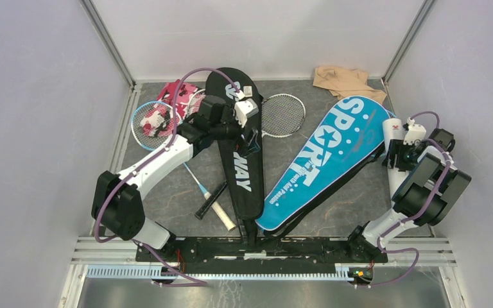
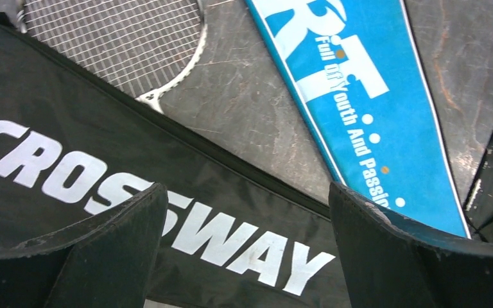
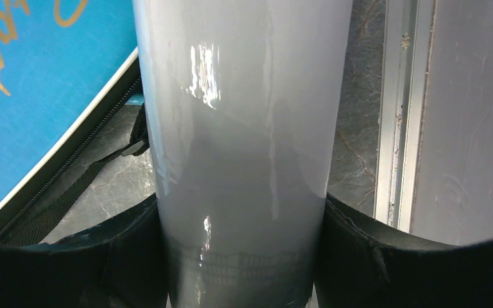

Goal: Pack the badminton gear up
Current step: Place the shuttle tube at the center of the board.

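White tube (image 3: 244, 128) at right edge of bench (image 3: 359, 160), just beside blue cover (image 3: 32, 96), clamped in my right gripper (image 3: 244, 224). Glossy wall: weak squeeze, and it may slip or tilt. My left gripper (image 2: 247, 212) apart, empty, over black cover (image 2: 51, 128).

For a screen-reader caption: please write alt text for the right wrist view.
The right pincer clasps a glossy white tube that fills the centre of the frame. A blue cover lies at left on the grey table; a metal rail runs at right.
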